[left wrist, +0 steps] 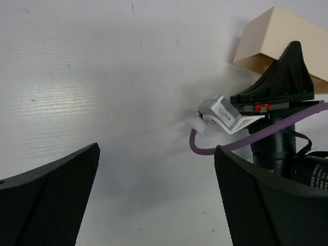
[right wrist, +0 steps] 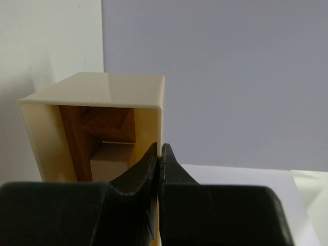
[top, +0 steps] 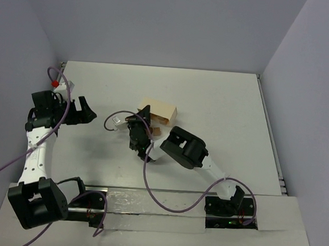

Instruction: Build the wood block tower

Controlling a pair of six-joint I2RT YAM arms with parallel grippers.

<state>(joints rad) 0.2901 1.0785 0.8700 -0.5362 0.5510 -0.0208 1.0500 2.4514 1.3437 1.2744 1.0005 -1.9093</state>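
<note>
Tabletop: tabletop (top: 223,105) white; pale grey-violet walls (top: 161,20) on three sides.
Left arm: at left edge; left end effector (left wrist: 157,148) spread wide, holding nothing.
Right arm: extended to centre; right end effector (right wrist: 159,148) closed, tips at tray (right wrist: 102,89) wall, contact unclear.
Task items: wood blocks (right wrist: 110,154) inside the tipped tray.

The left arm (top: 37,153) stretched forward along the left side, the left end effector (top: 87,110) spread wide, fingers well apart. The right arm (top: 188,149) bent toward centre, the right end effector (right wrist: 159,152) pinched closed, tips touching.
</note>
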